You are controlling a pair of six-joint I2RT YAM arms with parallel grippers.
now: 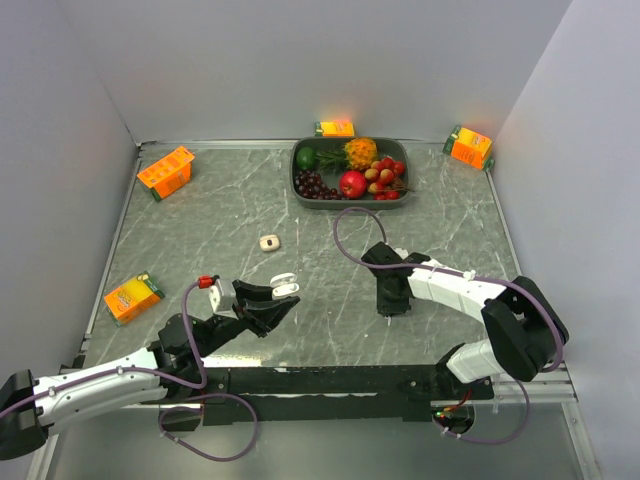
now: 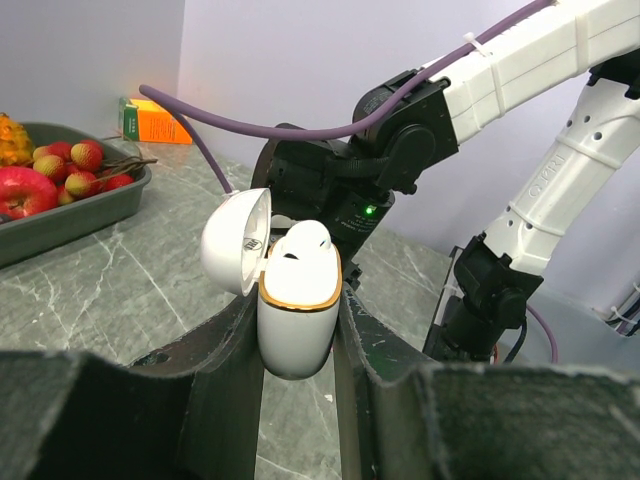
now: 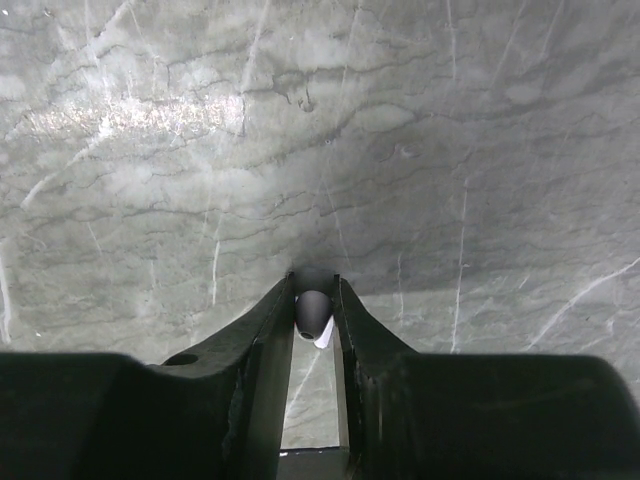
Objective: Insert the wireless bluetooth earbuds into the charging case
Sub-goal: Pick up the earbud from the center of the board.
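Top external: over the desk [image 1: 200,230], my left tool [image 1: 281,292] at 7 o'clock is clamped on the open charging case [image 2: 297,325], seated earbud [image 2: 300,243] inside. Right tool [image 3: 314,284] at 5 o'clock is still part open around the second earbud [image 3: 312,311] at desk level. Both look light, glossy, slippery; I'd grip the bud's body, case by its flat sides. Lid mark [image 2: 254,243], arm lettering [image 2: 556,178]: unreadable.

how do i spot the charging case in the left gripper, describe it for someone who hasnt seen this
Follow the left arm up from the table's near edge to the left gripper, shut on the charging case. It is white, with its lid swung open and one earbud seated inside, unlike the small cream object lying alone on the marble.
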